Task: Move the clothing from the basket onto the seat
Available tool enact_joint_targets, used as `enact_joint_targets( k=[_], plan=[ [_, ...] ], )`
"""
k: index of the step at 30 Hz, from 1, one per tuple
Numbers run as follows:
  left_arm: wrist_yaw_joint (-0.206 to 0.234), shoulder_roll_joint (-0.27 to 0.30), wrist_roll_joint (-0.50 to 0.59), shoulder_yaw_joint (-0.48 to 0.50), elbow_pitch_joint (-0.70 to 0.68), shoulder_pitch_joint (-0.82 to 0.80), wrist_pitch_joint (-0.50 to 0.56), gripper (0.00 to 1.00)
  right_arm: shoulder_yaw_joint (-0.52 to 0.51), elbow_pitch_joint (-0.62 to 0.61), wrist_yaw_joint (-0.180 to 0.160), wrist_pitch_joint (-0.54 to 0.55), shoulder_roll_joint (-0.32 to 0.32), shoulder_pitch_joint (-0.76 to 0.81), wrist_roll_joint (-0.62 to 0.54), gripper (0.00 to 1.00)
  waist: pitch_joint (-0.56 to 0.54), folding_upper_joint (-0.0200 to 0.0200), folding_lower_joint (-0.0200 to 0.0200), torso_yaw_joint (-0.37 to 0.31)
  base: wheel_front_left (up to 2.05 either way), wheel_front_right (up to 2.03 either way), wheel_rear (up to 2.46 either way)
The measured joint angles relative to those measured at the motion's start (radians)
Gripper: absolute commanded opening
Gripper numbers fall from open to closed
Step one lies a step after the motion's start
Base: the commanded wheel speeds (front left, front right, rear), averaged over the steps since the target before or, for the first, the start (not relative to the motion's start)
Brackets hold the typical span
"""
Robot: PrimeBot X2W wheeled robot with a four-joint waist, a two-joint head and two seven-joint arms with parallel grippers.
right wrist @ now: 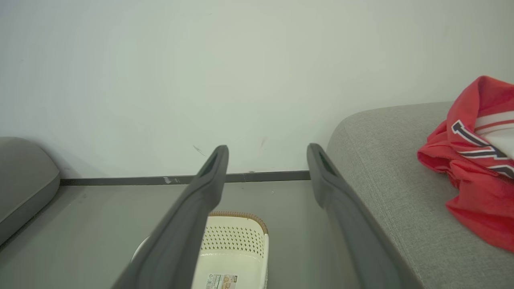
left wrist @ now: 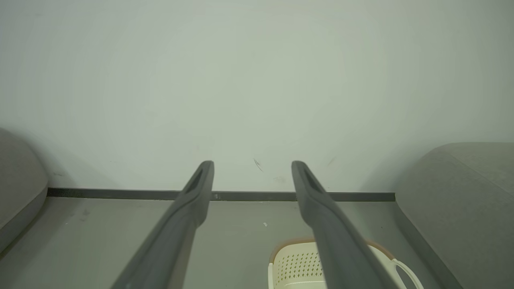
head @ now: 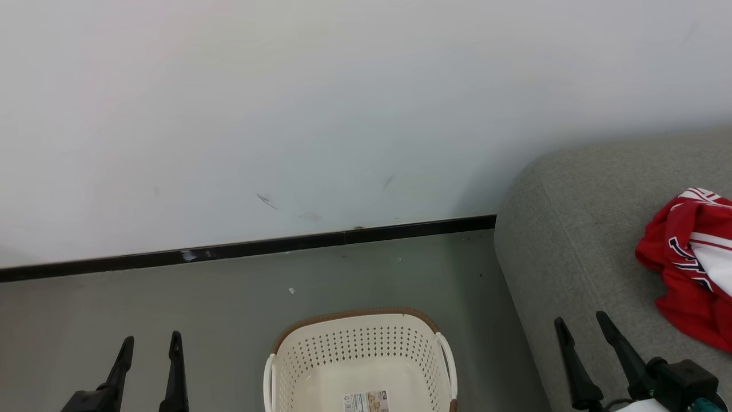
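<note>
The cream basket (head: pixel 360 357) stands on the floor at the bottom middle of the head view, with a paper label (head: pixel 366 401) showing on its bare floor. Red clothing (head: pixel 692 263) with white panels and navy letters lies bunched on the grey seat (head: pixel 577 257) at the right. My left gripper (head: pixel 151 343) hangs open over the floor left of the basket. My right gripper (head: pixel 580 321) is open above the seat's front edge, left of the clothing (right wrist: pixel 478 160). The basket (right wrist: pixel 237 253) also lies low between the right fingers, and the basket (left wrist: pixel 297 265) sits to the right of the left ones.
A pale wall with a black skirting strip (head: pixel 246 249) runs behind the basket. Grey floor (head: pixel 171 303) spreads left of it. Another grey cushion (right wrist: pixel 24 180) stands at the far left in the wrist views.
</note>
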Motion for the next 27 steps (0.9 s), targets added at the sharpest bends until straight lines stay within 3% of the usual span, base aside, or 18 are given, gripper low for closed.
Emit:
enact_joint_targets(
  k=[27],
  plan=[
    [-0.002,0.002,0.0,-0.01,0.002,-0.024,0.009,1.0,0.007,-0.009,0.0,0.0,0.0,-0.002,0.003,1.0,0.017,0.0,0.0001,0.005,0.0,0.0,0.0]
  ],
)
